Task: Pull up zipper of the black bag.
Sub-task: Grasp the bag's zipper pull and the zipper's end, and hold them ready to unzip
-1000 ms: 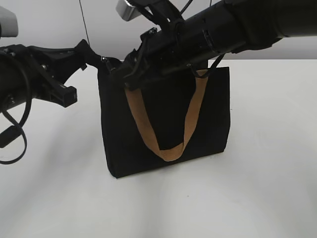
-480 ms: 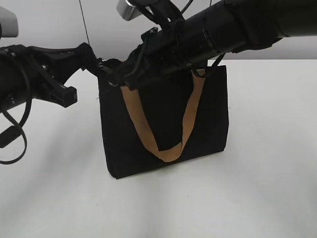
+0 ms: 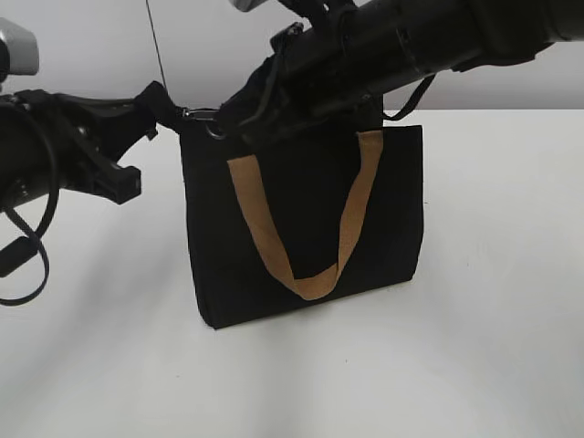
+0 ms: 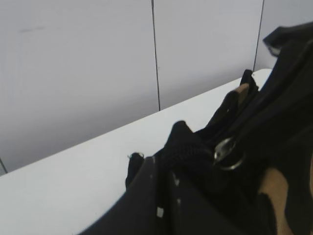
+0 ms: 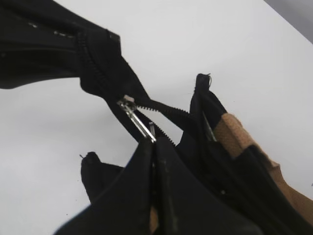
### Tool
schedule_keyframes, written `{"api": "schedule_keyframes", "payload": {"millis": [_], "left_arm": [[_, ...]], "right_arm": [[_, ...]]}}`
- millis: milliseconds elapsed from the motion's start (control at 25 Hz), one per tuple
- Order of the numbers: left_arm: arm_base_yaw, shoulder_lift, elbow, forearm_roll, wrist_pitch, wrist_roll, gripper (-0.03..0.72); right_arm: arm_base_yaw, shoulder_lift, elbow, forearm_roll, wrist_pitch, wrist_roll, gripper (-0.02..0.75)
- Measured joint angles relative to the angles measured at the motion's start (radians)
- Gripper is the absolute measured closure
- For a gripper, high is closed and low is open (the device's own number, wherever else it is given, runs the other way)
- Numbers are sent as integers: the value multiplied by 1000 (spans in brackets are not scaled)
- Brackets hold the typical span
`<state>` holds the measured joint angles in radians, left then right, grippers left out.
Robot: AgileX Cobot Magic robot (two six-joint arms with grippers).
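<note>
The black bag [image 3: 306, 196] stands upright on the white table, a tan handle loop [image 3: 310, 278] hanging down its front. My left gripper [image 3: 167, 108] is shut on the bag's top left corner; in the left wrist view its jaws [image 4: 159, 164] pinch bunched black fabric [image 4: 188, 142] next to a silvery ring [image 4: 227, 152]. My right gripper [image 3: 224, 123] reaches across the top rim and is shut on the silvery pull tab [image 5: 136, 120] just ahead of its fingertips [image 5: 152, 145]. The zipper [image 5: 168, 110] runs back from the slider with its two sides parted.
The white table [image 3: 493, 319] extends round the bag on all sides. A pale panelled wall [image 4: 98, 58] rises behind the table's far edge. My right arm [image 3: 411, 41] covers most of the bag's top rim. A loose black cable [image 3: 18, 255] hangs from the left arm.
My right gripper has moved up a little. More of the bag's top edge near the right end of the tan handle has come into sight.
</note>
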<state>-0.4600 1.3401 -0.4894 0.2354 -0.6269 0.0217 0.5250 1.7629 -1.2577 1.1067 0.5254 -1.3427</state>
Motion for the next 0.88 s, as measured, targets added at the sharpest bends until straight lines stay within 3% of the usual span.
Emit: {"api": "schedule_keyframes", "payload": {"millis": [480,880], "left_arm": [[74,0,0,-69,191,1,694],[76,0,0,-82,260,1,694]], "right_arm": [[-19,-7,0,-62,8,66,738],[-47,-7,0,-116,12,115,738]]}}
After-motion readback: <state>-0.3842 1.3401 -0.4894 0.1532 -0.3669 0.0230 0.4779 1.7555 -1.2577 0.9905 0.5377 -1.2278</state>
